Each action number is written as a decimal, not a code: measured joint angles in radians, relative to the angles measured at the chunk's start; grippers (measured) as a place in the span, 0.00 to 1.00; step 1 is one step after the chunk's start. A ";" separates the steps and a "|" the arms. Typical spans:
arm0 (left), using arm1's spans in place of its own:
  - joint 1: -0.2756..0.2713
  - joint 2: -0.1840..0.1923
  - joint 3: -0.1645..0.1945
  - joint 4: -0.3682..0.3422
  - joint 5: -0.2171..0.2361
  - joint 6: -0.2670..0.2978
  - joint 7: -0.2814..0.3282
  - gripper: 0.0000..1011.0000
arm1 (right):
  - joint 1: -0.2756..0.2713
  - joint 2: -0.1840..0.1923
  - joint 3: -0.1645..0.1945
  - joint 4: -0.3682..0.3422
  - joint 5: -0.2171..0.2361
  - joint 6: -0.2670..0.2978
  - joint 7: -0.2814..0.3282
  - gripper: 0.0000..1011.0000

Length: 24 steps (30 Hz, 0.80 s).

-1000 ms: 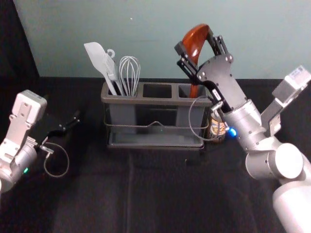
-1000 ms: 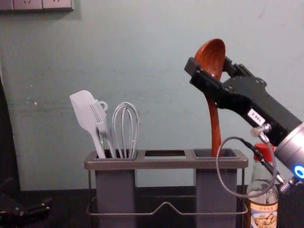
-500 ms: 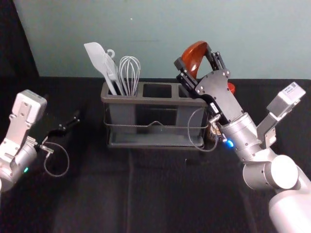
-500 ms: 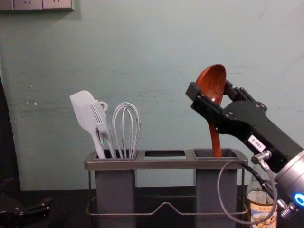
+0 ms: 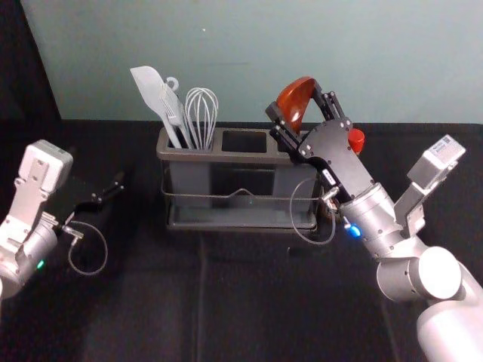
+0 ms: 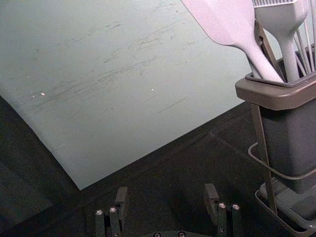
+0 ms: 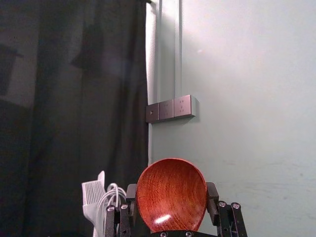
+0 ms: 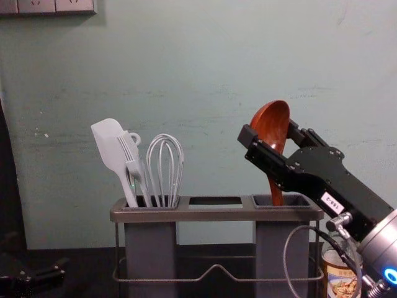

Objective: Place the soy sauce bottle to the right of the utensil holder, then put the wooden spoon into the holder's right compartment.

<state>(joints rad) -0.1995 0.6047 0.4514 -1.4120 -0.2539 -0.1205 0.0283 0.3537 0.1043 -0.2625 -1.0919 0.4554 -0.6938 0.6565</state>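
The wooden spoon (image 8: 272,127) is bowl-up, its handle down in the right compartment of the utensil holder (image 8: 211,214). My right gripper (image 5: 296,104) is above that compartment, shut on the spoon's bowl; in the right wrist view the right gripper (image 7: 172,192) has a finger against either side of it. The soy sauce bottle, its red cap (image 5: 356,140) visible in the head view, stands just right of the holder, partly behind my right arm. Off to the holder's left is my idle left gripper (image 5: 119,185); in its wrist view the left gripper (image 6: 166,200) is open and holds nothing.
A white spatula (image 8: 111,149), a brush (image 8: 132,158) and a whisk (image 8: 165,167) stand in the holder's left compartment. The wall (image 5: 264,45) rises behind the dark tabletop (image 5: 249,302).
My right gripper has come down with the spoon, so the handle sits deeper in the right compartment. The bottle's red cap has come into sight in the head view. My left arm stayed still.
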 joint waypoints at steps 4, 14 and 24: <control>0.000 0.000 0.000 0.000 0.000 0.000 0.000 0.99 | -0.001 0.001 -0.001 0.002 -0.003 0.002 0.002 0.83; 0.000 0.000 0.000 0.000 0.000 0.000 0.000 0.99 | -0.002 0.002 -0.002 0.003 -0.007 0.004 0.002 0.83; 0.000 0.000 0.000 0.000 0.000 0.000 0.000 0.99 | -0.003 -0.001 0.002 -0.003 -0.005 0.003 -0.002 0.95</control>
<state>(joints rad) -0.1995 0.6047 0.4514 -1.4120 -0.2539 -0.1205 0.0283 0.3502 0.1037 -0.2601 -1.0946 0.4501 -0.6904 0.6543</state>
